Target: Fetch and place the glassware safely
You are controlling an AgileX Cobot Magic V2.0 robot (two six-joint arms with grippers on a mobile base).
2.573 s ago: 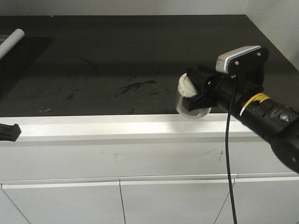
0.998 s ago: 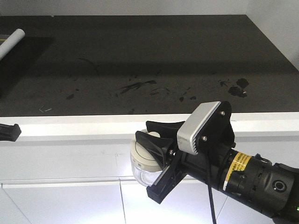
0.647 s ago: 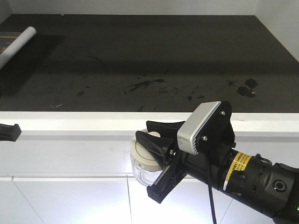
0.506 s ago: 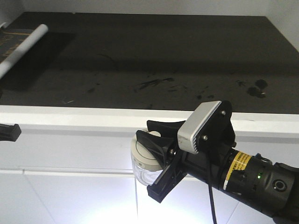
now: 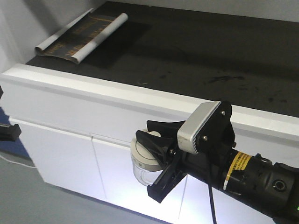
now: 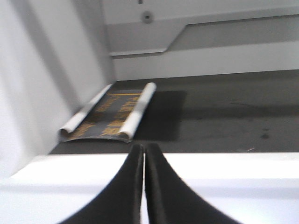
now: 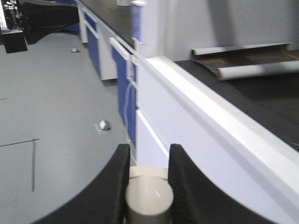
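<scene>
While hanging off the desk point(image 5: 201, 51), just below its front edge: gripping glass jar point(image 5: 140, 175) across its lid point(image 5: 138, 154) in right tool point(image 5: 152, 158), upright, presumably guarding against tipping or slipping. Holding left tool point(image 6: 143, 186) pinched shut, empty, off the front-left corner, likely leaving carriage to one arm.

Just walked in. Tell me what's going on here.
The right gripper holds a small glass jar by its cream lid, out in front of the white cabinet and below the counter's edge. The left gripper is shut and empty. A rolled paper sheet lies on the dark countertop. The jar is not yet set down.
</scene>
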